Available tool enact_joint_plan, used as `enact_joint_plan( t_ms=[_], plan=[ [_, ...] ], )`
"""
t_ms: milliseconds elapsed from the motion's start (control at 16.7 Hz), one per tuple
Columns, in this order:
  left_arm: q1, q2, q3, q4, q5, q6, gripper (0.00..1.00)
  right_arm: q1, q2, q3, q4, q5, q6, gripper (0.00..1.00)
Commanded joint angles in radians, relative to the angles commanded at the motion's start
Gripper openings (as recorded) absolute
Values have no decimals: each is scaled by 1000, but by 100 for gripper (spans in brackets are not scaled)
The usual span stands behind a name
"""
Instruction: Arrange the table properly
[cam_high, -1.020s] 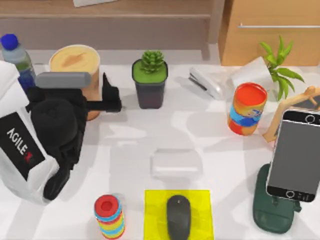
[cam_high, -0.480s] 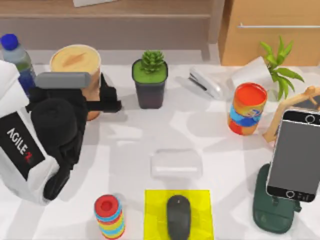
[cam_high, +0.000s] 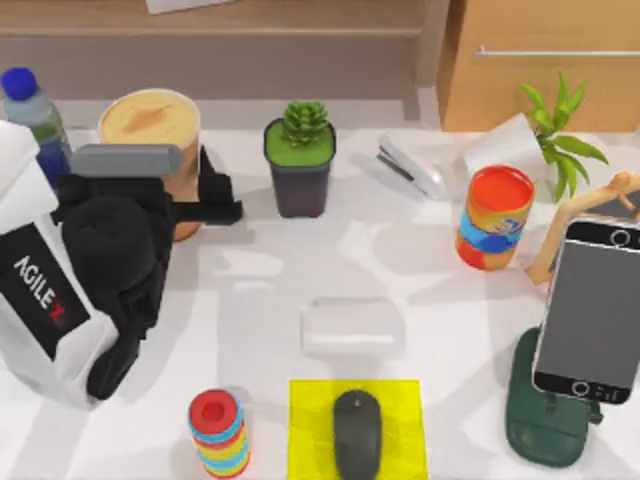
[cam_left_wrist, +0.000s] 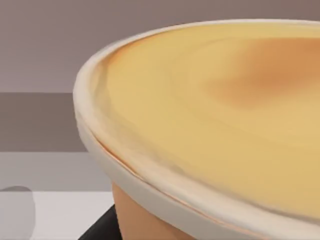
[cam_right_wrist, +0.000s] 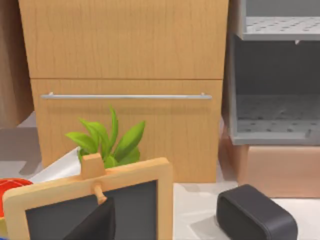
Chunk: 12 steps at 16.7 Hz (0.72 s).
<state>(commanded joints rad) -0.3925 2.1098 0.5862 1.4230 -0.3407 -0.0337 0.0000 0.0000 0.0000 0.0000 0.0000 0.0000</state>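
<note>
Fingers (cam_high: 222, 190) of the left gripper (cam_high: 218, 196) are dark prongs beside the tan cup (cam_high: 152, 125) at the far left of the table (cam_high: 420, 270); one touches the cup wall, but I cannot tell if they are closed on it or just near. In the left wrist view the cup's cream rim and orange body (cam_left_wrist: 150, 215) are very close, with a dark finger part low beside it. The right arm is parked at the right; its wrist camera looks at the wooden cabinet (cam_right_wrist: 125, 65) and a small framed board (cam_right_wrist: 95, 200), and its fingers are not readable. Progress, as I judge: early. The mouse (cam_high: 357, 432) already lies on the yellow mat (cam_high: 310, 420), which looks tidy, but the rest is scattered and the cup seems the step in hand. Count, approx.: 1 cup, 1 water bottle (cam_high: 28, 105), 1 succulent pot (cam_high: 300, 165), 1 stapler (cam_high: 412, 168), 1 striped can (cam_high: 493, 218), 1 leafy plant (cam_high: 555, 135), 1 phone on a stand (cam_high: 592, 310), 1 pale tray (cam_high: 353, 327), 1 ring stack toy (cam_high: 218, 432), 1 mouse, 1 mat.
</note>
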Motion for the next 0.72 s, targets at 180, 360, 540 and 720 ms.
enact_joint_plan(
  t_ms=[180,360,540,720],
  plan=[
    [0,0,0,0,0,0,0,0,0,0,0,0,0,100],
    [0,0,0,0,0,0,0,0,0,0,0,0,0,100],
    [-1,-13,-2,-11,0,2,0,0,0,0,0,0,0,100],
    [-1,-47,-3,-44,-1,2,0,0,0,0,0,0,0,100]
  ],
)
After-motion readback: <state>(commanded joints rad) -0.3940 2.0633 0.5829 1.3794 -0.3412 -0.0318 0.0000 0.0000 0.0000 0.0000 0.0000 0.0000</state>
